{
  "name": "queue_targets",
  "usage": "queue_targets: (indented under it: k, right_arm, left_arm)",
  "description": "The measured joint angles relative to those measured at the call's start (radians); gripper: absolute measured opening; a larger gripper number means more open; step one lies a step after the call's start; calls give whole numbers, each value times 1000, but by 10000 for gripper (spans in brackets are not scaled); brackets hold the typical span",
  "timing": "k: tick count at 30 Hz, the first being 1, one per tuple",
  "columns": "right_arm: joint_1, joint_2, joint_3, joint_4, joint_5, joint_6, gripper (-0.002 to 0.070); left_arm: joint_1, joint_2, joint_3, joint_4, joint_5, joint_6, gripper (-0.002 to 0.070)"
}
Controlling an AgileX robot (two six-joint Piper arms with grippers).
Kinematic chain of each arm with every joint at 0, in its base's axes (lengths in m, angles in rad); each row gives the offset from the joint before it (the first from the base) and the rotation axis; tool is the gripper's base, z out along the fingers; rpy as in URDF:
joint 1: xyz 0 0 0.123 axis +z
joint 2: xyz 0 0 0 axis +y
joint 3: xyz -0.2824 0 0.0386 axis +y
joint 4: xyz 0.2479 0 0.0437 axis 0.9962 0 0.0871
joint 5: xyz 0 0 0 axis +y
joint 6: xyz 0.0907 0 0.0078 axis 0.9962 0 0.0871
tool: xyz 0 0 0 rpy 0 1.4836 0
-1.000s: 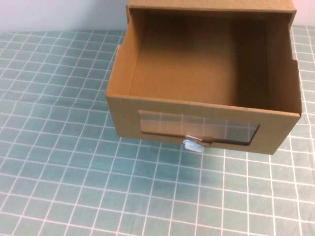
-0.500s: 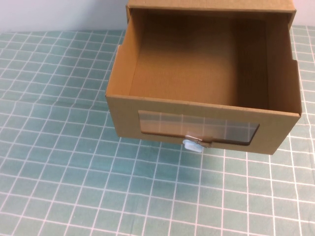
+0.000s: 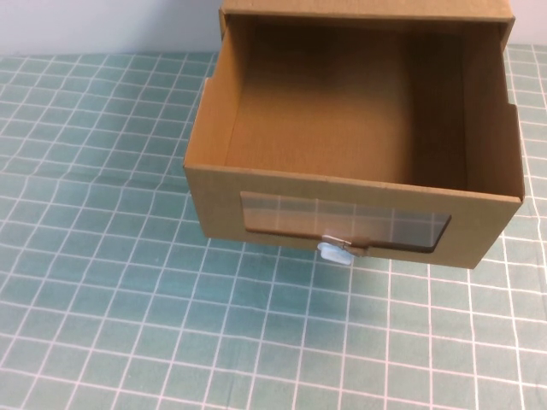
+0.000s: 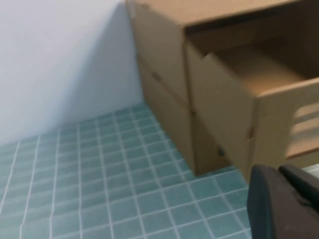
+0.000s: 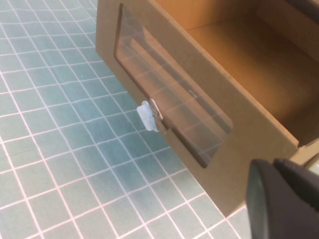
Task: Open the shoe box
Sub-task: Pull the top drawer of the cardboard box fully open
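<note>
Cardboard shoe box (image 3: 367,8) sits on the table (image 3: 102,325) with its drawer (image 3: 342,192) pulled well out, so the opening looks done. Your right pincer (image 5: 286,199), pressed together, hangs near the box's front right corner. Draw it straight back, clear of the white tab (image 3: 334,251). Your left pincer (image 4: 284,204) is beside the box's left side, and I cannot tell its state.

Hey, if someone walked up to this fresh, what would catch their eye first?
The cardboard shoe box drawer, pulled out and empty, dominates the far side of the green checked cloth. Its front has a clear window with a small pale pull tab. The left tool sits low off the box's left side; the right tool, shut, near the drawer's front.
</note>
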Motion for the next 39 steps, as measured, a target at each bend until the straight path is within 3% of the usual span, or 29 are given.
queue_targets:
  k: [6, 12, 21, 26, 29, 39]
  right_arm:
    - [0, 0, 0, 0, 0, 0, -13]
    - [0, 0, 0, 0, 0, 0, -13]
    - [0, 0, 0, 0, 0, 0, -13]
    - [0, 0, 0, 0, 0, 0, -13]
    - [0, 0, 0, 0, 0, 0, -13]
    - [0, 0, 0, 0, 0, 0, -13]
  left_arm:
    - [14, -18, 250, 135, -311, -192, -6]
    - [98, -90, 367, 150, -438, -235, -6]
    - [242, -220, 545, 149, -436, -260, -6]
    - [308, -252, 556, 175, -275, -257, -6]
    - [325, -254, 558, 196, -175, -229, -6]
    - [327, -254, 558, 207, -167, -219, -6]
